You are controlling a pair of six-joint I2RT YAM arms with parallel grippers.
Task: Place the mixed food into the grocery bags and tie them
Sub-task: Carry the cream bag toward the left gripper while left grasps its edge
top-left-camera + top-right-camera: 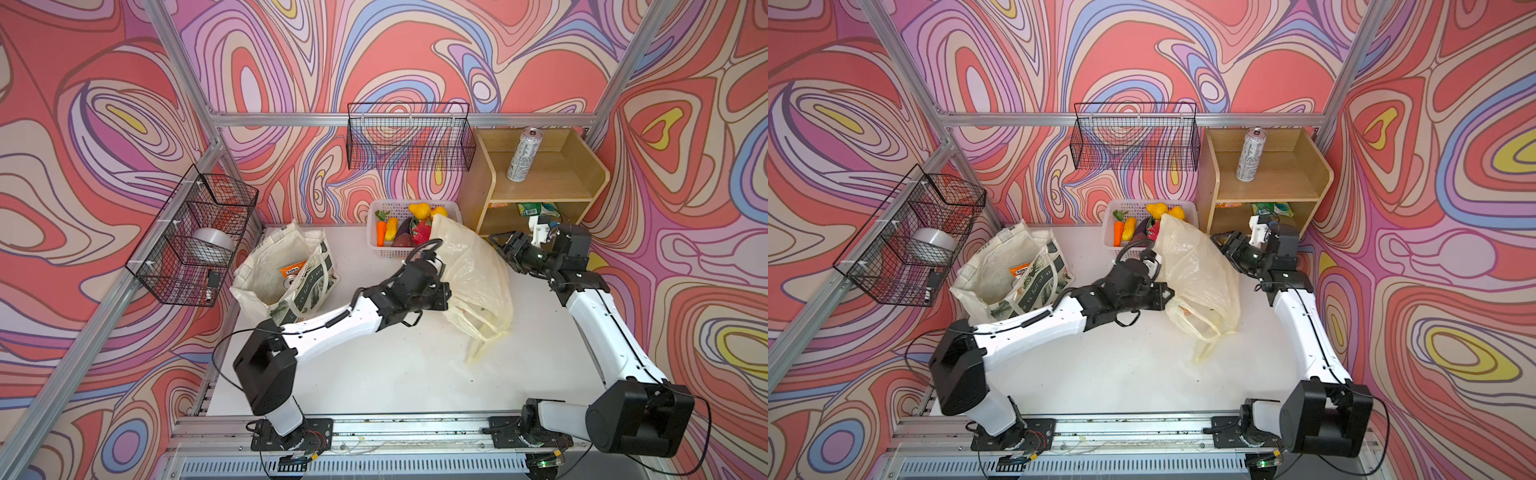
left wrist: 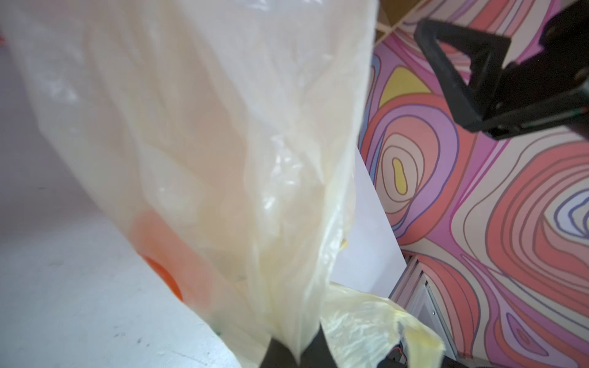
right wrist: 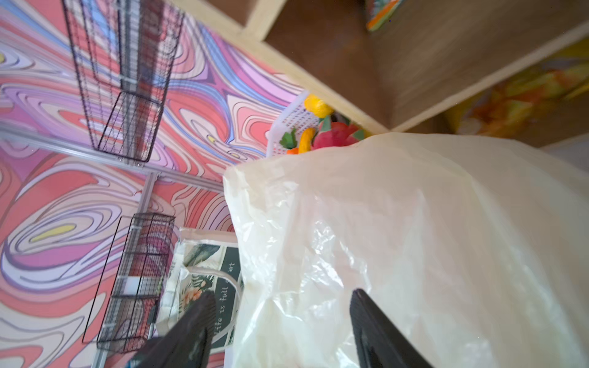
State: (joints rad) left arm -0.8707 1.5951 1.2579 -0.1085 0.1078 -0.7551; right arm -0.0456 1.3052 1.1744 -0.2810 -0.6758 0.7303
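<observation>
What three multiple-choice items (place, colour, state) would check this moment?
1. Where does the upright silver can stand?
A. in the white basket
B. on the wooden shelf
C. in a wire basket

2. What colour is the packet showing inside the canvas tote?
A. blue
B. black
C. orange

3. How is the left gripper?
A. shut on the plastic bag
B. open, holding nothing
C. shut on a toy carrot

Answers: B, the can rises from the shelf's upper level in both top views; C, orange shows in the tote's mouth; A, the left wrist view shows bag film pinched between its fingertips.
</observation>
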